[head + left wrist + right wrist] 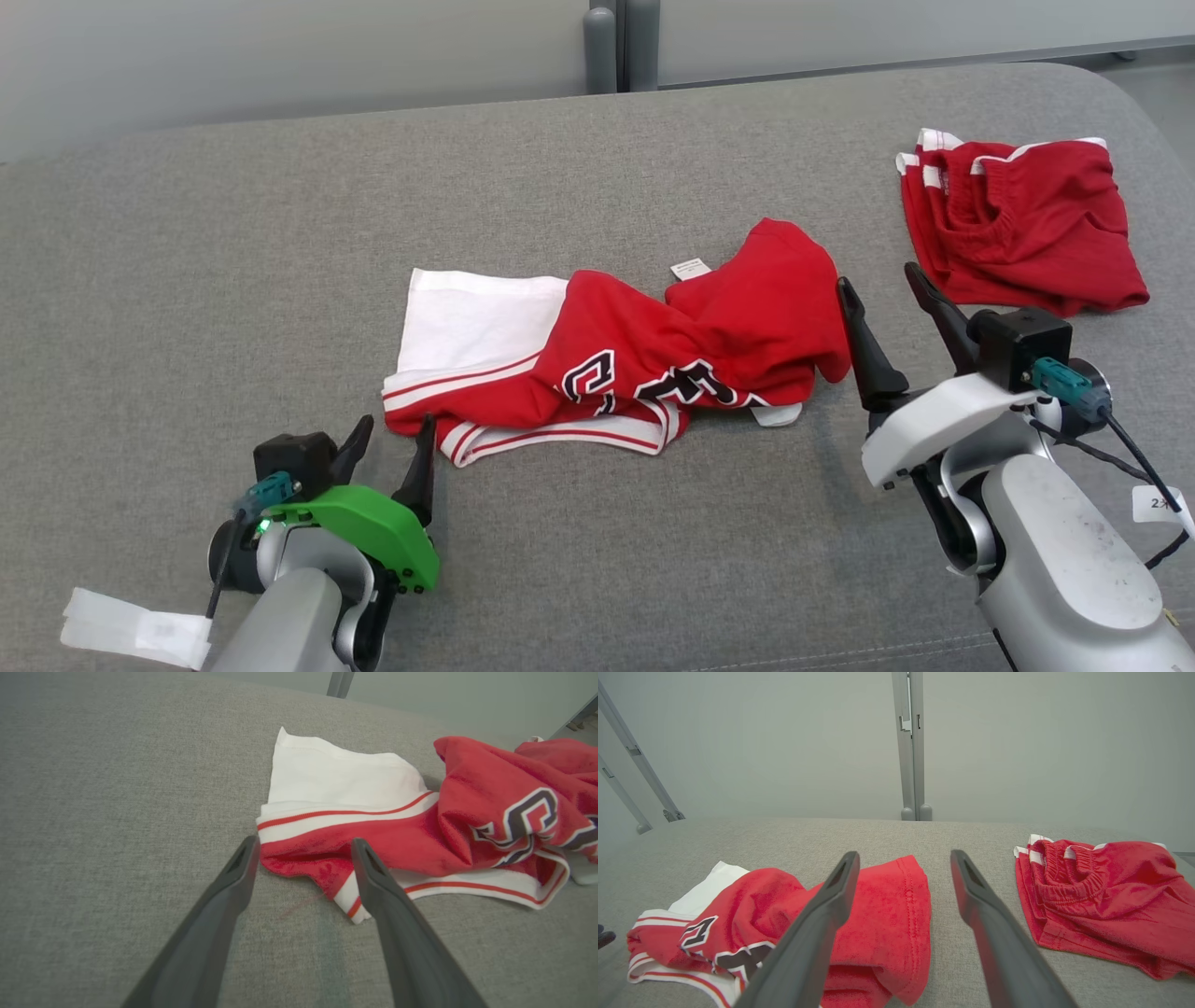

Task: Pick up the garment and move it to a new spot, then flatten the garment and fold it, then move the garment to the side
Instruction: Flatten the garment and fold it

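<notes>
The garment (pixel 709 317), red with a white panel (pixel 467 317) and dark lettering, is seen bunched and twisted near the middle of the grey padded surface (pixel 233 233), not yet spread flat. It is judged to be light, soft and limp, so it is expected to sag and trail when lifted and cannot be pushed by an edge; the knit is unlikely to slip from closed fingers. Hold is best taken at two well-separated edges: the striped hem (pixel 560 437) at the near left corner, and the red hemmed end on the right. The left gripper (pixel 396 427) is held with its jaws spread wide and empty, just beside that striped corner, which in the left wrist view lies between the fingertips. The right gripper (pixel 878 278) is likewise wide open and empty, just beside the right end. A second red garment (pixel 1027 224) is laid folded at the far right, apart from the first
</notes>
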